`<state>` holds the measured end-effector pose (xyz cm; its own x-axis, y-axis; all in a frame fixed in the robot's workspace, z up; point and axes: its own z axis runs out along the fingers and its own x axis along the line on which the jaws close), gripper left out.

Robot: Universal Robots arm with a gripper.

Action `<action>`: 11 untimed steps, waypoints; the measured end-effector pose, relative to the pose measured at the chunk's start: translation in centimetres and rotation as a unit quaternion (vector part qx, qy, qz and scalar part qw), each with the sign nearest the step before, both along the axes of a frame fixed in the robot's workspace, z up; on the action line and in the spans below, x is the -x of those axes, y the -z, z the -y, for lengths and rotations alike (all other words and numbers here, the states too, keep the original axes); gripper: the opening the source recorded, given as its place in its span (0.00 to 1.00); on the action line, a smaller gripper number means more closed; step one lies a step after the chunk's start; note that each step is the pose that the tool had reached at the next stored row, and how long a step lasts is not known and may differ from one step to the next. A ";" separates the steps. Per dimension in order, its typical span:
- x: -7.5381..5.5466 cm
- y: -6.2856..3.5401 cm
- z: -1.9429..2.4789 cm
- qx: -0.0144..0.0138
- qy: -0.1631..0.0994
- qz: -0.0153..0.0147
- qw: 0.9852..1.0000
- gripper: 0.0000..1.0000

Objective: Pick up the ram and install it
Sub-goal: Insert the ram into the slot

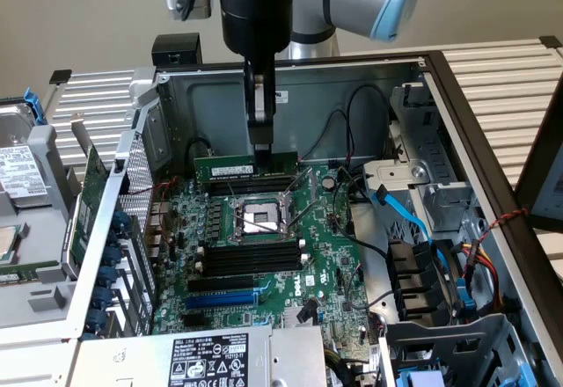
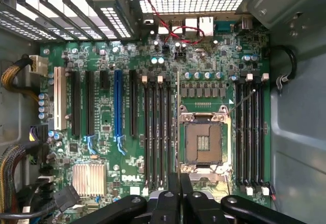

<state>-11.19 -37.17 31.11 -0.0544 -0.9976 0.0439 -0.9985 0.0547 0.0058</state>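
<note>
One pincer (image 1: 262, 153) pinching the ram (image 1: 226, 170), white label unreadable, DELL on motherboard (image 1: 327, 257)

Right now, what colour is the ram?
The ram is green with a white label; exterior view shows it best.

Slatted bench (image 1: 501, 79) carries open PC case (image 1: 211, 105), w/ drive assy (image 1: 22, 171) beside it.
</note>
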 end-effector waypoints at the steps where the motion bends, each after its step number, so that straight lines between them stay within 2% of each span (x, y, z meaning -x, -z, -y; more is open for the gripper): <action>1: 0.0 0.13 0.10 0.000 0.000 0.000 1.000 0.13; 6: 0.0 0.40 0.91 0.000 0.000 -0.002 1.000 0.13; 11: -0.2 0.98 1.37 0.000 0.000 -0.003 1.000 0.13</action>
<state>-11.00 -38.55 30.13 -0.0543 -0.9976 0.0441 -0.9984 0.0548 0.0109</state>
